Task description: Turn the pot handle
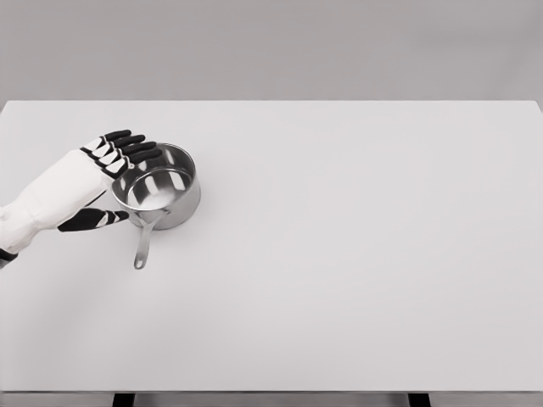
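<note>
Left hand (97, 182), fingers spread open, cups the shiny steel saucepan's (161, 186) left rim; its handle (142, 246) points near; contact unclear.

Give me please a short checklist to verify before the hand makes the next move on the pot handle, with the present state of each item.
1. Pot upright on the table: ok.
2. Handle free, pointing toward the table's near edge: ok.
3. Left hand at the pot's left side, open: ok.
4. Fingers reach over the far-left rim; contact with the rim: cannot tell.
5. Thumb near the handle's base; contact: cannot tell.
6. Firm hold on the handle: not ok, nothing grips it yet.
</note>
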`<act>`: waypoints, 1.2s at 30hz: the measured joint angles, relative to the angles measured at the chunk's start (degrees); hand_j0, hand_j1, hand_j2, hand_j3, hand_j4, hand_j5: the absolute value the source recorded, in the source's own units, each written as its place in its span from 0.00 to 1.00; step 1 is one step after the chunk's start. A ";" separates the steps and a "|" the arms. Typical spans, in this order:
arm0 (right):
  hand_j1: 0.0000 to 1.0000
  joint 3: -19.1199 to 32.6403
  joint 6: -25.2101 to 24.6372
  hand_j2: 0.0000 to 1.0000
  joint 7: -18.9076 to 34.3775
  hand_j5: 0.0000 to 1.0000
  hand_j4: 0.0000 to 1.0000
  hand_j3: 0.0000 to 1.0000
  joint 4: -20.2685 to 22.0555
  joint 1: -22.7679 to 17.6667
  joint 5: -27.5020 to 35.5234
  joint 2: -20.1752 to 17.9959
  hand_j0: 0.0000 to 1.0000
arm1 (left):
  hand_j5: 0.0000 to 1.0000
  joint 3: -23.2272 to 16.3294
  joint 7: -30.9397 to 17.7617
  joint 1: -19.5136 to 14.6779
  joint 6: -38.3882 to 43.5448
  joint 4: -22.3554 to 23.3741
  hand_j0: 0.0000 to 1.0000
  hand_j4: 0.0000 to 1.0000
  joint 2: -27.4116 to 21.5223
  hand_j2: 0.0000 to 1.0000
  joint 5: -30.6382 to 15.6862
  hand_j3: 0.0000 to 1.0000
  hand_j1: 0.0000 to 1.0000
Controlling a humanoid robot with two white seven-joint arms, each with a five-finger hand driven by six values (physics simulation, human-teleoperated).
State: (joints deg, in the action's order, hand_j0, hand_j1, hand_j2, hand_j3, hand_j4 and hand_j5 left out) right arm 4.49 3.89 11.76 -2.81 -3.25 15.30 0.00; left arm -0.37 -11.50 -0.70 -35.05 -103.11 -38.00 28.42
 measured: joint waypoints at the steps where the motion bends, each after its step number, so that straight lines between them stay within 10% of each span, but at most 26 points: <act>1: 1.00 0.00 -0.01 1.00 0.00 1.00 1.00 1.00 0.00 0.00 0.00 0.00 1.00 | 1.00 0.02 -0.06 0.00 0.00 -0.02 1.00 1.00 0.00 1.00 0.04 1.00 1.00; 18: 1.00 0.00 -0.02 1.00 0.00 1.00 1.00 1.00 0.00 0.00 0.00 0.00 1.00 | 1.00 -9.30 -0.47 -4.83 0.00 -0.22 1.00 1.00 0.89 1.00 0.43 1.00 1.00; 36: 1.00 0.00 -0.02 1.00 0.00 1.00 1.00 1.00 0.00 0.00 0.00 0.00 1.00 | 1.00 -13.97 -0.57 -5.54 0.00 -0.23 1.00 1.00 5.47 1.00 10.78 1.00 1.00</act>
State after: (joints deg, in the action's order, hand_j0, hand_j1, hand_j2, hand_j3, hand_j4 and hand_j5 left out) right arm 4.49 3.87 11.76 -2.81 -3.25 15.30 0.00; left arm -14.35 -12.08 -6.24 -35.05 -103.34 -32.53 39.20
